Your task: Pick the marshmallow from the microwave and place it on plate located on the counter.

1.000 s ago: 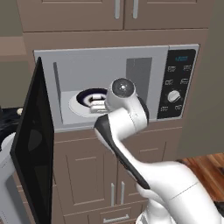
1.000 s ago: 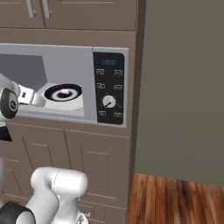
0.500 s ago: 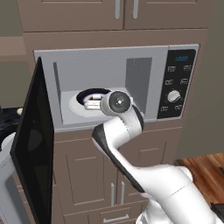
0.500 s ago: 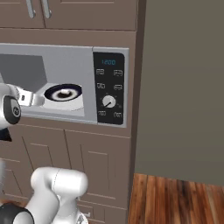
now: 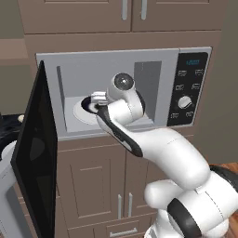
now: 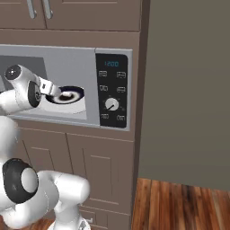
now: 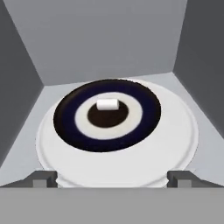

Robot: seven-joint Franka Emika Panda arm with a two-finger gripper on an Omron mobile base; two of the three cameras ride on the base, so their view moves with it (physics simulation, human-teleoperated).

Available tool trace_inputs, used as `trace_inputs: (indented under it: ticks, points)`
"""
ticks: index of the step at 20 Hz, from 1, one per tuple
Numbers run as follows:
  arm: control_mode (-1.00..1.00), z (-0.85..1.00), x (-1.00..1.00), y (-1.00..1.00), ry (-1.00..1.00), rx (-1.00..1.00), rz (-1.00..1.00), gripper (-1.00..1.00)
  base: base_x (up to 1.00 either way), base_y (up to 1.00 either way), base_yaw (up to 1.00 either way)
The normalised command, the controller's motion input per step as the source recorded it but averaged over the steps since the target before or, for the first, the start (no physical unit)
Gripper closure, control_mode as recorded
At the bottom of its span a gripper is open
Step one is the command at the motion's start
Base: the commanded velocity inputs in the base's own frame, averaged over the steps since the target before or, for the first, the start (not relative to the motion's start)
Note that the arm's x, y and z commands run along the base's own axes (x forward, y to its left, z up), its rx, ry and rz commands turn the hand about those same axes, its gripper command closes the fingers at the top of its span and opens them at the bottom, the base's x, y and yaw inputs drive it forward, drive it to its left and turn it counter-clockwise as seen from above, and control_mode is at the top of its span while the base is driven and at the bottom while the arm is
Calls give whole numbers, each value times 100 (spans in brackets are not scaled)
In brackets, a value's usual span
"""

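Note:
The microwave (image 5: 139,69) stands open, its black glass door (image 5: 35,153) swung out to the left. On its white turntable (image 7: 175,144) lies a dish with a navy rim and brown centre (image 7: 65,118). The marshmallow (image 7: 107,104), a tiny whitish lump, rests on that dish at the far edge of the brown centre. My gripper (image 7: 112,179) is open at the turntable's near edge, short of the marshmallow, with nothing between its fingertips (image 7: 43,178). From the base views the gripper (image 5: 96,98) (image 6: 56,91) reaches into the cavity over the dish (image 6: 72,95). The plate is in view.
The black button panel with a white knob (image 5: 186,102) (image 6: 111,104) lies to the right of the cavity. Grey cavity walls (image 7: 22,87) flank the hand closely. Taupe-brown cabinet doors (image 5: 93,186) sit below, and a strip of black counter (image 5: 7,128) shows at the far left.
The arm's wrist has lifted and the hand has pushed further into the microwave toward the dish. The gripper stays open; the marshmallow has not moved.

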Motion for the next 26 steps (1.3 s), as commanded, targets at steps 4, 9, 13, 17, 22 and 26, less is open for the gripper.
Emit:
trace_inputs:
  ticks: [4, 9, 13, 17, 22, 26]
  points:
    - [-100, -28, 79, 0, 11, 0, 0, -100, 0, 0, 0]
    - [-100, -59, 51, 0, 2, -2, 0, -100, 0, 0, 0]
    - [-100, -57, 39, 0, 0, -1, 0, -100, 0, 0, 0]
    - [-100, -5, 47, 0, 0, 0, 0, -100, 0, 0, 0]
    - [-100, 0, 51, 0, 0, 0, 0, -100, 0, 0, 0]
    - [-100, -17, 31, 0, 0, 0, 0, -100, 0, 0, 0]
